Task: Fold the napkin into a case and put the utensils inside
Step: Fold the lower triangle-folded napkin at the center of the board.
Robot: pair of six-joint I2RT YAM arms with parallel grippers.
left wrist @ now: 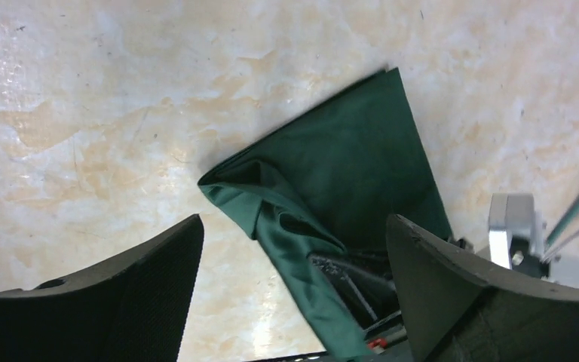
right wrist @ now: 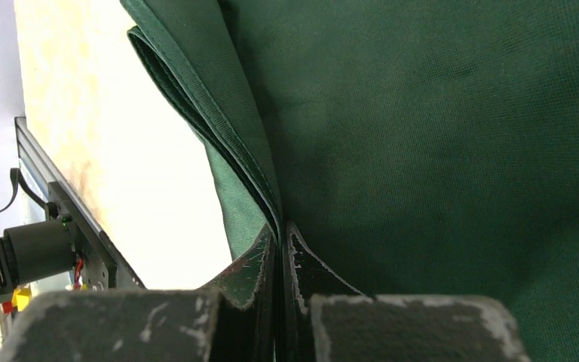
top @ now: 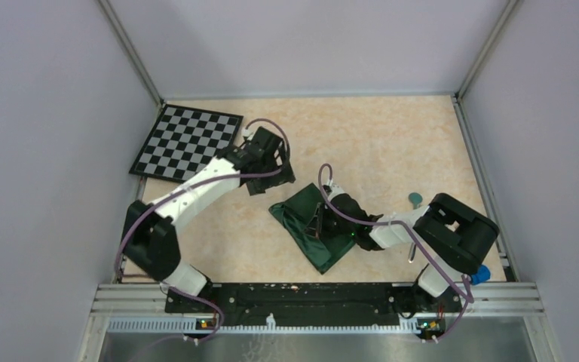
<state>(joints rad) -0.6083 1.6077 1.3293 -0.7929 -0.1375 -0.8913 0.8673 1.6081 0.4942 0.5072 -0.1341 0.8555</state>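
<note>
On my far left the checkered board lies flat at the back corner of the table. Just right of it the left gripper hangs above the tabletop, jaws spread wide with nothing between them; its wrist view looks down past both fingers at the napkin. The napkin sits mid-table, folded into a layered slanted shape. The right gripper is pinched tight on its folded edge. Further right the utensils lie on the table, teal head showing, apart from the cloth. A small blue object sits by the right arm's base.
</note>
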